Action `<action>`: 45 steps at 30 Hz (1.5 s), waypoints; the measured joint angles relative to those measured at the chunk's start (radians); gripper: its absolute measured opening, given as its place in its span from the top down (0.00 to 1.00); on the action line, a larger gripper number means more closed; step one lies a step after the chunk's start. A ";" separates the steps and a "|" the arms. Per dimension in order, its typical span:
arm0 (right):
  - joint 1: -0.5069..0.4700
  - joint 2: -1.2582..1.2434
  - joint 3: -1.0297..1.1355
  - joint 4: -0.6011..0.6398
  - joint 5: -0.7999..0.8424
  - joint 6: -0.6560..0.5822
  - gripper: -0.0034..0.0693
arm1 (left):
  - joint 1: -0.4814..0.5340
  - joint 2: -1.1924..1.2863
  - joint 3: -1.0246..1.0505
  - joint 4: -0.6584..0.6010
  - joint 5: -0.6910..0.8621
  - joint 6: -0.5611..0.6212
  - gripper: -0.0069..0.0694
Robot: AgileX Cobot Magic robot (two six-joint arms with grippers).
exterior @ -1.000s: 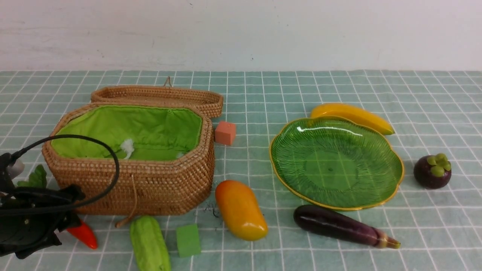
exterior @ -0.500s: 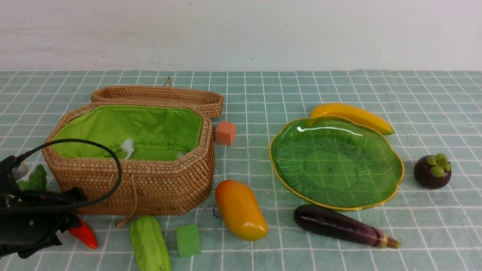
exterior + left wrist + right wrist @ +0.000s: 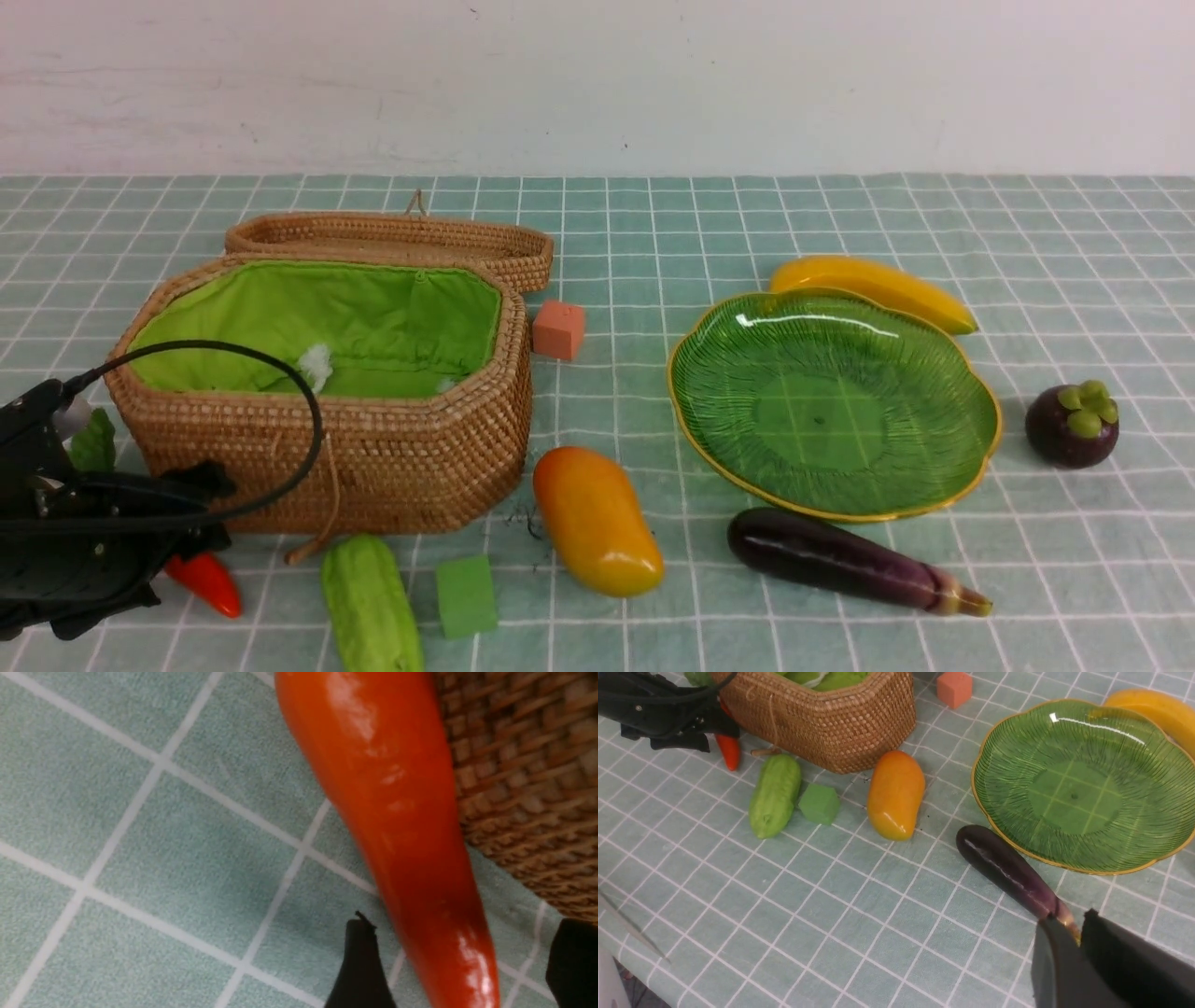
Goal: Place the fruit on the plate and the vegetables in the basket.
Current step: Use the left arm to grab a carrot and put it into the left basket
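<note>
Okay, left hand [image 3: 463,956] has its fingers apart around the carrot [image 3: 392,812], which lies on the table [image 3: 140,849] just beside the basket [image 3: 528,765]; best to close squarely, clear of the wicker.

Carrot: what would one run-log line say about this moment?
left gripper open astride carrot | carrot beside basket | right gripper shut, empty | plate empty

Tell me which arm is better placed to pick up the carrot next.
Left. The left hand, open, straddles the carrot beside the basket; the right hand hangs far away, near the eggplant.
</note>
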 joint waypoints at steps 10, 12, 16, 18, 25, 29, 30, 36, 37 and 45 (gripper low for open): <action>0.000 0.000 0.000 0.011 0.000 -0.006 0.83 | 0.000 0.061 -0.008 0.000 -0.040 0.000 0.28; 0.000 0.000 0.000 0.011 0.000 -0.016 0.83 | 0.000 0.063 -0.008 0.000 -0.040 0.000 0.33; 0.000 0.000 0.000 0.035 -0.002 -0.031 0.83 | 0.000 0.065 -0.008 0.000 -0.032 0.000 0.49; 0.000 0.000 0.000 0.044 -0.008 -0.032 0.83 | 0.001 0.066 -0.009 -0.002 -0.023 -0.005 0.58; 0.000 0.000 0.000 0.048 -0.016 -0.032 0.83 | 0.001 0.048 -0.010 -0.003 0.028 -0.007 0.60; 0.000 0.000 0.000 0.057 -0.016 -0.032 0.83 | 0.001 -0.017 -0.008 0.007 0.073 -0.025 0.60; 0.000 0.000 0.000 0.058 -0.016 -0.032 0.83 | 0.001 -0.035 -0.007 0.017 0.074 -0.034 0.60; 0.000 0.000 0.000 0.059 -0.019 -0.032 0.83 | 0.021 -0.164 -0.007 0.232 0.113 -0.185 0.60; 0.000 0.000 0.000 0.059 -0.022 -0.032 0.83 | 0.036 -0.191 -0.007 0.306 0.144 -0.234 0.60; 0.000 0.000 0.000 0.059 -0.115 -0.077 0.83 | 0.015 -0.446 -0.004 0.704 0.328 -0.212 0.60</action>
